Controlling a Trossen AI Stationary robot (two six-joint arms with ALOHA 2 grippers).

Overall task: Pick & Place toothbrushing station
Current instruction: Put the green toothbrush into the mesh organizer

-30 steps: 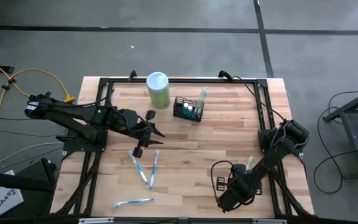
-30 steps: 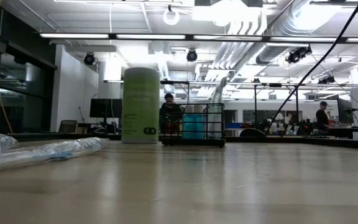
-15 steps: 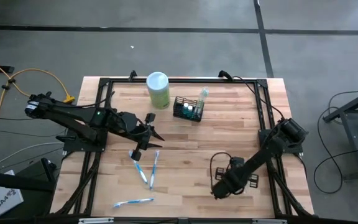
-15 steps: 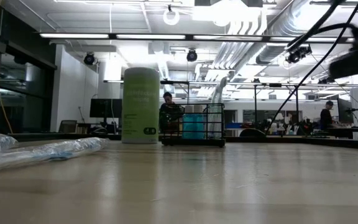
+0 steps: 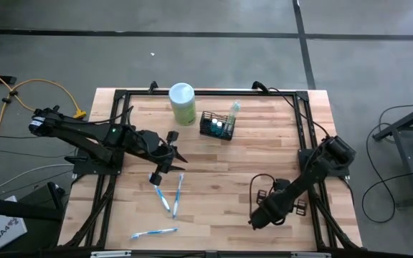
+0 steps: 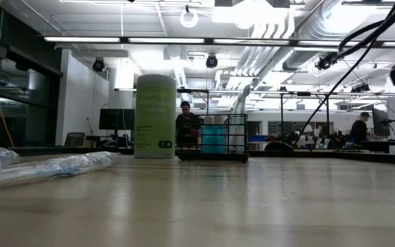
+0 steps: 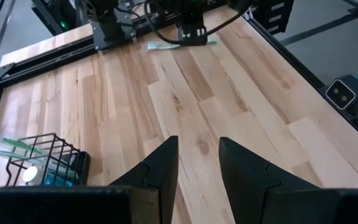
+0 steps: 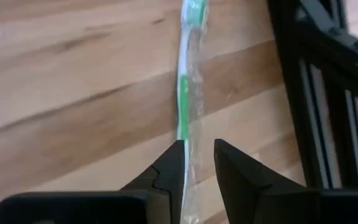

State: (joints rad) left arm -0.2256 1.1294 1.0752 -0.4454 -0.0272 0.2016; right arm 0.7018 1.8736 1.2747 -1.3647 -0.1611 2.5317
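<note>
Both pincers stand slightly parted: my right gripper (image 8: 197, 158) straddles the wrapped green toothbrush (image 8: 185, 93) to pinch it, my left gripper (image 7: 197, 162) hovers empty, and the toothbrushing station (image 5: 216, 125) waits at the table's back edge beside the canister (image 5: 182, 102).

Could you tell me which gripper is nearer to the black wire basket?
Left. The left gripper is closer to the wire basket; the right gripper is at the opposite table edge.

Left claw (image 7: 196, 163) slightly parted mid-table; right claw (image 8: 197, 163) low, narrowly parted, near right edge.
</note>
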